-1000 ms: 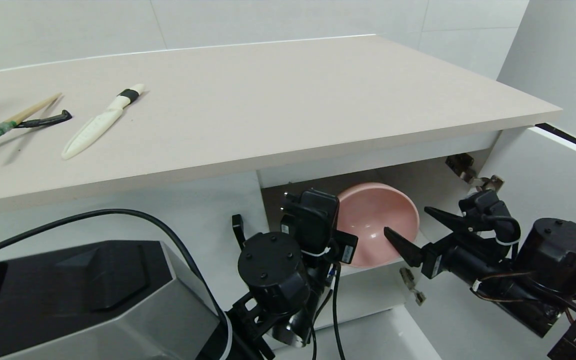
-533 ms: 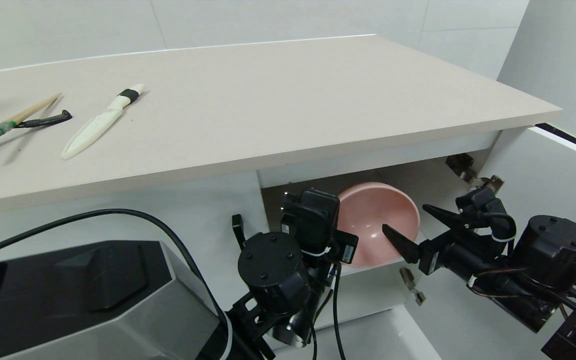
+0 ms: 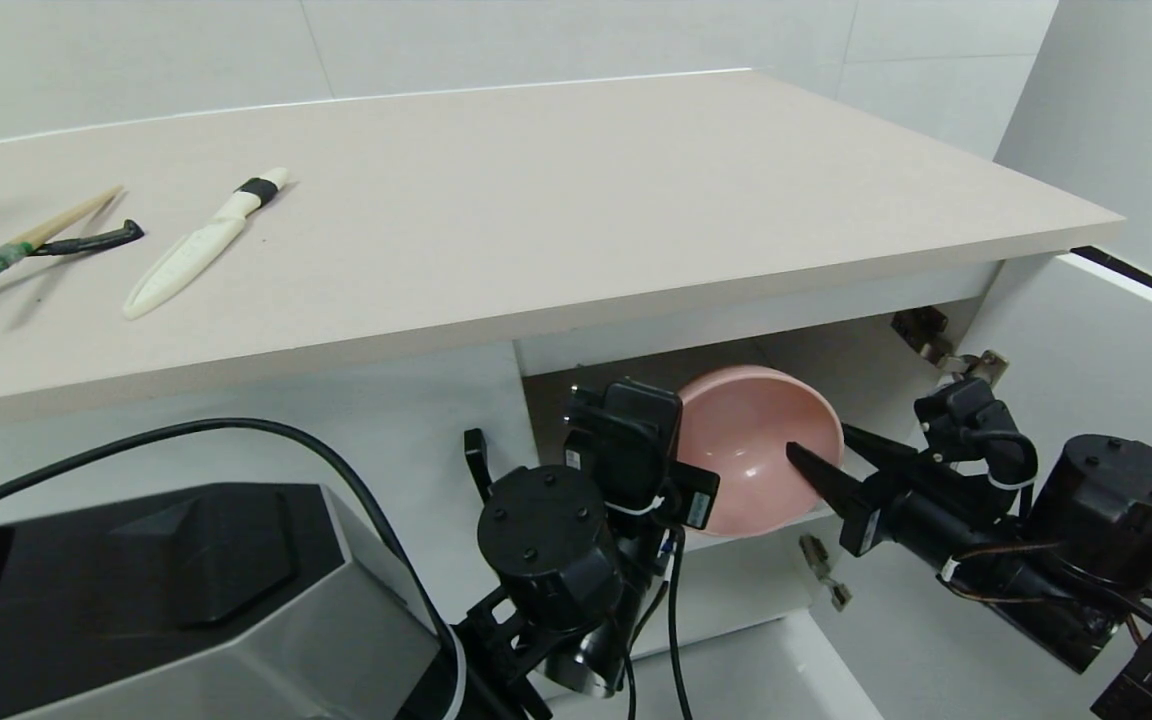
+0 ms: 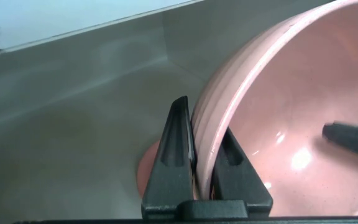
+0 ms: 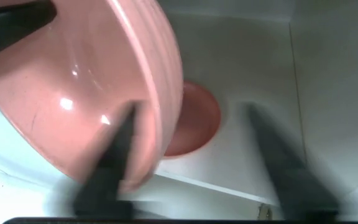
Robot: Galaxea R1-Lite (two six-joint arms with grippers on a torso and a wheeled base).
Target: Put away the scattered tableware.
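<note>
Below the worktop [image 3: 576, 200], inside the open cabinet [image 4: 73, 124], the pink bowl [image 3: 751, 450] hangs tilted on edge above a smaller reddish dish [image 5: 201, 121]. The left claw [image 4: 205, 118] pinches its rim, and the right claw [image 3: 818, 440] stands wide astride the opposite rim. Best to level the bowl, lower it gently, then release.

The left gripper [image 4: 204, 121] has its jaws hidden behind its own wrist in the head view, along with the near rim of the pink bowl [image 3: 761, 450]. The right gripper [image 5: 190, 112] is blurred in its wrist view, so contact with the bowl cannot be told. A reddish round patch [image 5: 194, 127] beneath the bowl is half covered: foot, second dish or reflection, unclear. At the surface's [image 3: 536, 200] left edge, chopsticks [image 3: 66, 218] and a black utensil [image 3: 101, 239] are cut off by the picture's edge.
</note>
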